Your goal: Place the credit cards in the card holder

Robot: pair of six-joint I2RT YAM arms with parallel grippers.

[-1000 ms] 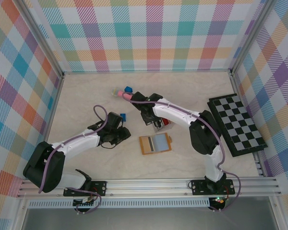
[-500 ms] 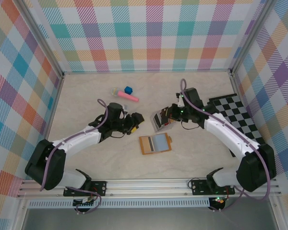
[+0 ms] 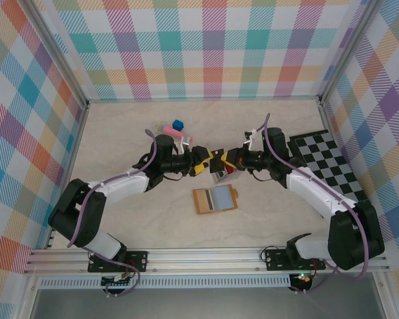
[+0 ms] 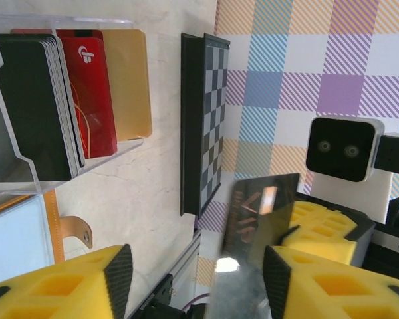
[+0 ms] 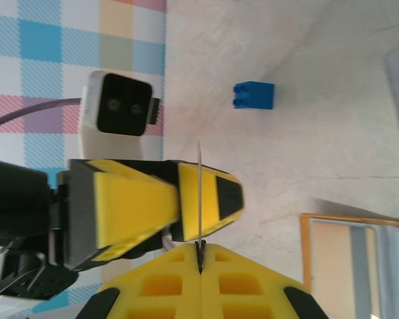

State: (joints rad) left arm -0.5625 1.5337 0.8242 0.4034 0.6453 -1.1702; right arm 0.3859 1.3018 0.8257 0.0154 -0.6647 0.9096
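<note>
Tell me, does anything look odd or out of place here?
A dark card sits in mid-air, pinched by the right gripper, inside the open left gripper, while the other cards stand in their clear rack.

My table point(image 3: 120, 143) is a pale, marble-patterned top. The card holder point(image 3: 215, 200) lies open and flat near the middle. Just behind it stands a clear plastic rack point(image 4: 26, 183) with black, red and tan credit cards point(image 4: 86, 93) upright in it. A chequered board point(image 3: 327, 174) lies at the right edge. A blue cube point(image 3: 177, 124) and a pink stick point(image 3: 173, 131) lie towards the back.
</note>
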